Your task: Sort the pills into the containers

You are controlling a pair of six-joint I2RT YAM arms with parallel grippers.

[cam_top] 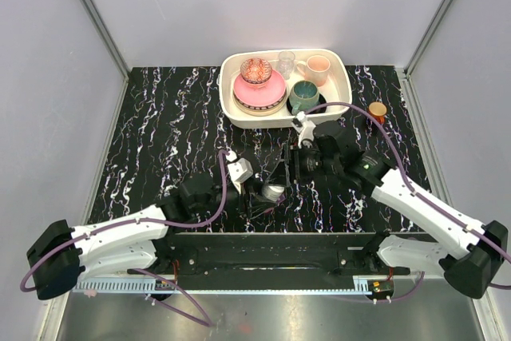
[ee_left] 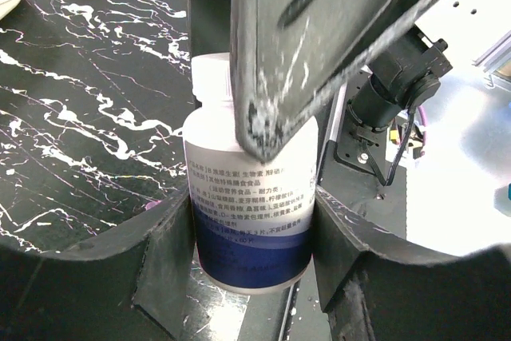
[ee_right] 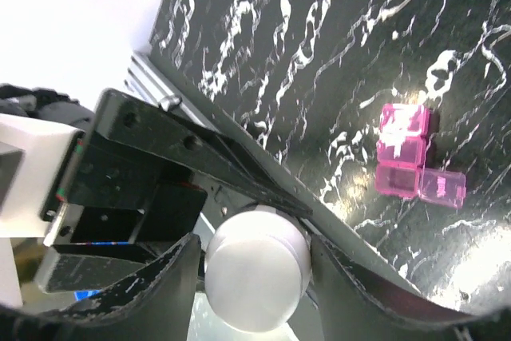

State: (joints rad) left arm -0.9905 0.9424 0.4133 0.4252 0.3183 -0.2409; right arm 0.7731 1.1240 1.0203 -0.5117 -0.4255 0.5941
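Note:
A white bottle (ee_left: 251,197) with a blue band and printed label stands between my left gripper's (ee_left: 254,223) fingers, which press both its sides. From above, my right gripper (ee_right: 255,265) is closed around the bottle's white cap (ee_right: 257,277). In the top view both grippers meet over the bottle (cam_top: 274,192) near the table's front middle. The magenta pill box (ee_right: 407,157), the containers, lies on the black marbled table beyond the right gripper, one lid flipped open. No pills show in any view.
A cream tray (cam_top: 348,89) at the back holds a pink bowl (cam_top: 259,89), a teal mug (cam_top: 303,96), a glass and a pale cup. A small brown jar with an orange lid (cam_top: 377,111) stands right of the tray. A metal rail (cam_top: 263,281) runs along the near edge.

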